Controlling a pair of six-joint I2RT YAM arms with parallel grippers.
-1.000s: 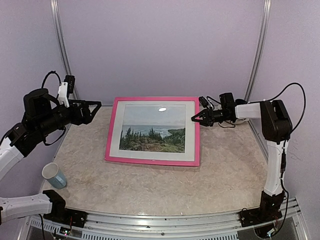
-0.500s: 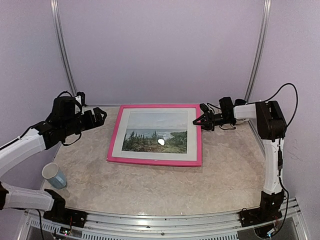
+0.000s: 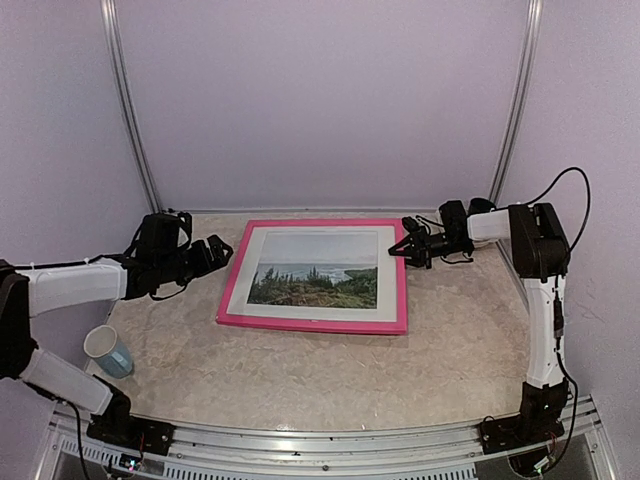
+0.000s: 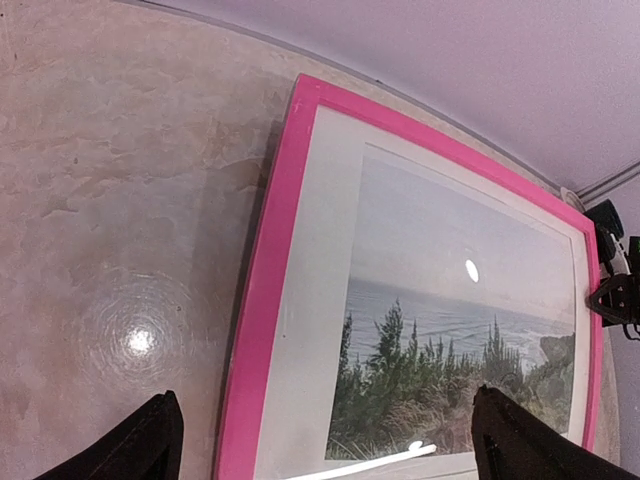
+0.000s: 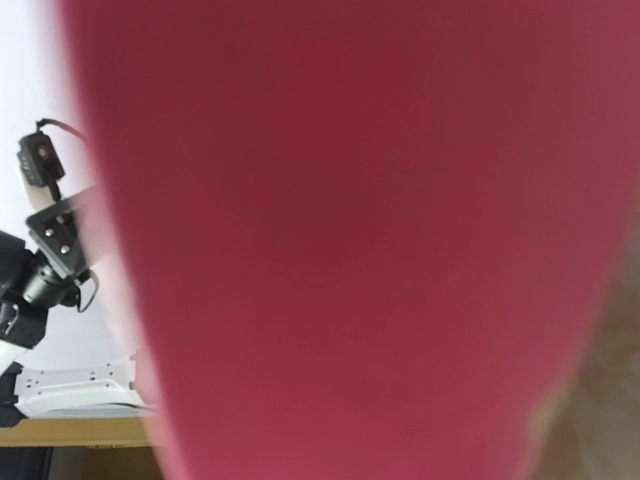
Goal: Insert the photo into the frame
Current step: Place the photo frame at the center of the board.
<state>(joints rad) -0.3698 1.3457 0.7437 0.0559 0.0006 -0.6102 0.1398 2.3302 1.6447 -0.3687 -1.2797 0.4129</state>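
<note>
The pink-red frame (image 3: 232, 288) lies nearly flat on the table, with the photo (image 3: 315, 272) of dark trees, water and pale sky inside it behind a white mat. My right gripper (image 3: 405, 248) is shut on the frame's right edge near the far corner; in the right wrist view the blurred frame (image 5: 350, 240) fills the picture and hides the fingers. My left gripper (image 3: 222, 250) stands wide open just left of the frame, low over the table and holding nothing. The left wrist view shows the frame (image 4: 262, 300) and the photo (image 4: 450, 330) ahead of the left gripper (image 4: 325, 445).
A pale blue mug (image 3: 107, 351) stands at the table's near left. The marbled tabletop (image 3: 320, 380) runs to purple walls at the back and sides. Cables hang behind the right arm (image 3: 545, 250).
The frame has come down from a slight tilt to nearly flat, still held at its right edge. My left arm has dropped low and moved right, toward the frame's left edge.
</note>
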